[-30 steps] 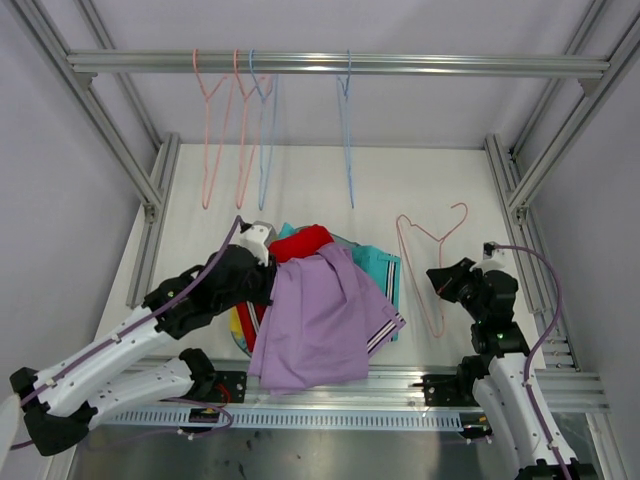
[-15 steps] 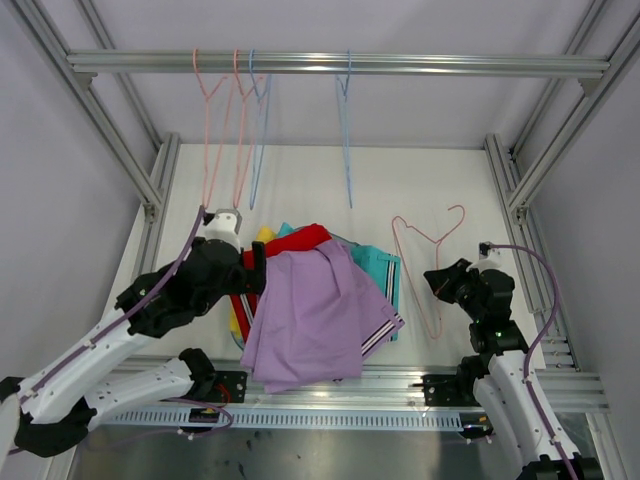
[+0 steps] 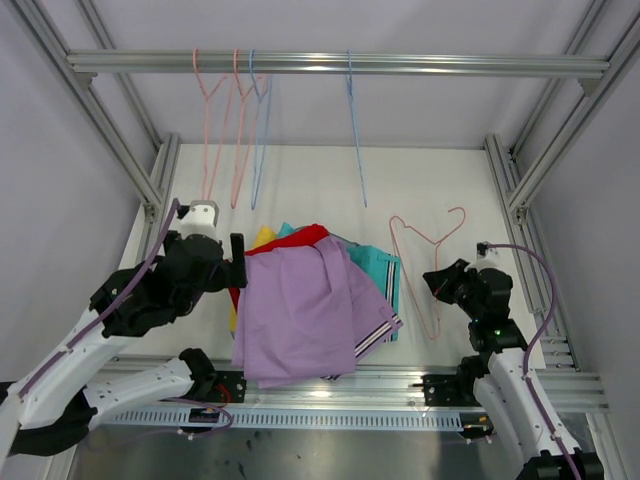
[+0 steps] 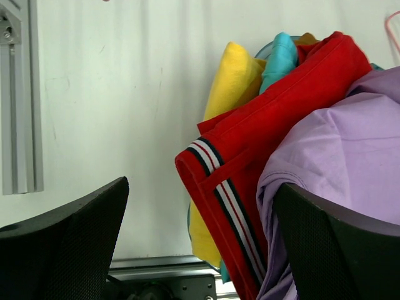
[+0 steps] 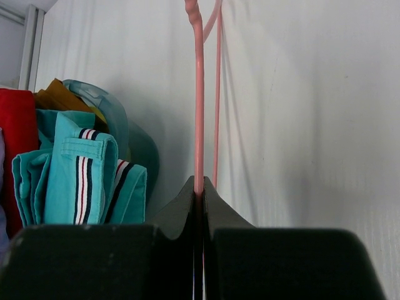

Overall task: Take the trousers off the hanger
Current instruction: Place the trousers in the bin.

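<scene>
I am looking down on a white table (image 3: 450,190) boxed in by an aluminium frame (image 3: 530,180), with plain pale walls (image 3: 50,200) on either side. A horizontal rail (image 3: 450,66) crosses the far top of the frame. Four bare wire hangers hang from it: two pink hangers (image 3: 206,170) and a blue hanger (image 3: 260,150) bunched at the left, and a second blue hanger (image 3: 356,140) alone near the middle.

Left of centre, near the front edge, sits a rounded blue-grey container (image 5: 119,115). It is mostly buried and I cannot tell its full shape. The trousers are heaped in and over it, none of them on a hanger. The lilac trousers (image 3: 300,310) lie on top, spread wide, with their lower hem reaching the front frame bar. The red trousers (image 3: 295,240), with striped trim, show at the far edge of the heap, and the yellow trousers (image 3: 262,237) are just left of them. The teal trousers (image 3: 375,272) are folded at the right, with striped sides. A bit of the brown trousers (image 5: 55,94) shows beside the container's rim.

My left gripper (image 3: 238,262) is at the left edge of the heap with its jaws spread wide. The lilac cloth drapes against one finger and nothing is pinched. My right gripper (image 3: 440,282) is clamped tight on the wire of a pink hanger (image 5: 199,94). That hanger is over the table to the right of the heap, apart from the trousers. I cannot tell whether it lies flat.
</scene>
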You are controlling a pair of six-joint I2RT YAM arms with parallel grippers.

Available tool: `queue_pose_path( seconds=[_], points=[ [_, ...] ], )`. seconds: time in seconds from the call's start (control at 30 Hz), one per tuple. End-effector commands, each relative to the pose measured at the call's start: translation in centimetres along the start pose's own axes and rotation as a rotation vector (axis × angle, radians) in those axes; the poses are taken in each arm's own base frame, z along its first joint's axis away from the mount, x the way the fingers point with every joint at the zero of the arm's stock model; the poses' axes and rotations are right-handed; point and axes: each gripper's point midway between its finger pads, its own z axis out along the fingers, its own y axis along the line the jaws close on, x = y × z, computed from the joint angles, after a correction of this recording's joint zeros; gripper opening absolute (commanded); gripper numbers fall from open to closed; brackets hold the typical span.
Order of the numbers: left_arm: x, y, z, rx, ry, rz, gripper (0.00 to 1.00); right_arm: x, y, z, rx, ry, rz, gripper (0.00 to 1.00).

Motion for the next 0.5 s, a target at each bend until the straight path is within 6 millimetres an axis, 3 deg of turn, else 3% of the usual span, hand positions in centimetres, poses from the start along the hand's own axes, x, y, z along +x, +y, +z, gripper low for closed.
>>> queue_pose_path(
  seconds=[0.0,0.13,0.33,0.47],
  points=[
    [-0.1,1.2,0.2,-0.071,-0.011,0.002,0.99,-1.7,1.1,0.1,-0.031,-0.050,-0.037,0.00],
    [-1.2,1.7,-0.7,-0.057,-0.061,-0.039,1.00,-1.5,1.2,0.1,-0.033,-0.045,-0.038,0.00],
    [-5.7,3.0,-4.5,0.011,-0.234,-0.117,0.99,-1.8,1.3,0.3,-0.031,-0.051,-0.039,0.00],
    [-7.7,1.2,-5.7,0.130,-0.282,-0.119,0.99,-2.0,1.5,0.3,-0.034,-0.047,-0.045,0.00]
  ],
)
